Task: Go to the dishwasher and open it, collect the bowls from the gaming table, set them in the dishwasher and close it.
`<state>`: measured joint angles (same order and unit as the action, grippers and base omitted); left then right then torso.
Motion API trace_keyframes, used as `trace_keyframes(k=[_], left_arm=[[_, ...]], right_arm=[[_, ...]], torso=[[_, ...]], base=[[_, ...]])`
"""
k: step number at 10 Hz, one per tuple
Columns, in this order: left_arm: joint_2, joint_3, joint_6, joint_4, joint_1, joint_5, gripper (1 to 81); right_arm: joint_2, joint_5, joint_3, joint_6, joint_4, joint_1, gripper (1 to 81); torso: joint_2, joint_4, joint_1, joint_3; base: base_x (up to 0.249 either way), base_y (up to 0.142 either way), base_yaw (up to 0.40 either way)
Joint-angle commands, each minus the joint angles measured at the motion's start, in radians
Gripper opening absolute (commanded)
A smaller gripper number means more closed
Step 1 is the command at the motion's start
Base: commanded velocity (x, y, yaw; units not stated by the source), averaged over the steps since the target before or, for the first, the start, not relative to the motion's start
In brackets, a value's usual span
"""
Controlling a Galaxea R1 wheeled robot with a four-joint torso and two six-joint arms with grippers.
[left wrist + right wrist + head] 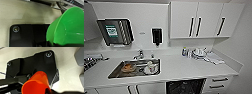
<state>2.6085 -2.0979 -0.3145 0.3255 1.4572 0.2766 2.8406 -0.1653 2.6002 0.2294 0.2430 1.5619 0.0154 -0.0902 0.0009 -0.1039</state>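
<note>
The head view looks down on a white kitchen counter [184,68]. In the lower left of the frame a steel sink [116,72] is set into the counter, with a tap [139,54] behind it. In the sink lie some dishes [150,67] and something orange-brown [127,67] that is too blurry to name.

At the bottom middle of the frame, under the counter edge, is the dishwasher [185,87]. It shows as a dark opening with wire racks inside, so it is open. Just right of it are white drawers [219,83] with dark bar handles.

On the counter, right of the middle, stand a small bottle [184,51] and a pile of dishes [199,53]. A folded cloth [214,59] lies just beside them. White cupboards [196,20] with dark handles hang in the upper right. On the wall, a black box [157,35] hangs in the middle and a dark holder [115,32] with a green label hangs in the upper left.

In the left wrist view a green bowl [70,27] shows large at the right side, tilted, above a pale floor [25,13]. The left gripper [55,44] seems to pinch the bowl at its lower edge, at the bottom of the picture, though its tips are hard to make out.

In the right wrist view an orange bowl [36,84] shows at the bottom middle, tilted too. The right gripper [49,90] seems to pinch it at its edge.
</note>
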Motion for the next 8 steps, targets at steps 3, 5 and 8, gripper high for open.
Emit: trace_keyframes(k=[3, 5, 8], left_arm=[[-0.157, 0.314, 0.015, 0.024, -0.168, -0.031, 1.0], [-0.205, 0.4, 0.015, 0.044, -0.221, -0.03, 1.0], [-0.235, 0.518, 0.015, 0.04, -0.312, -0.062, 1.0]], right_arm=[[-0.022, 0.041, -0.002, 0.001, -0.007, -0.041, 1.0], [-0.019, 0.041, -0.002, 0.001, -0.008, -0.042, 1.0], [-0.019, 0.041, -0.008, 0.001, -0.008, -0.047, 1.0]], torso=[[0.0, 0.0, 0.0, 0.0], [0.0, 0.0, 0.0, 0.0], [0.0, 0.0, 0.0, 0.0]], base=[[0.0, 0.0, 0.0], [0.0, 0.0, 0.0], [0.0, 0.0, 0.0]])
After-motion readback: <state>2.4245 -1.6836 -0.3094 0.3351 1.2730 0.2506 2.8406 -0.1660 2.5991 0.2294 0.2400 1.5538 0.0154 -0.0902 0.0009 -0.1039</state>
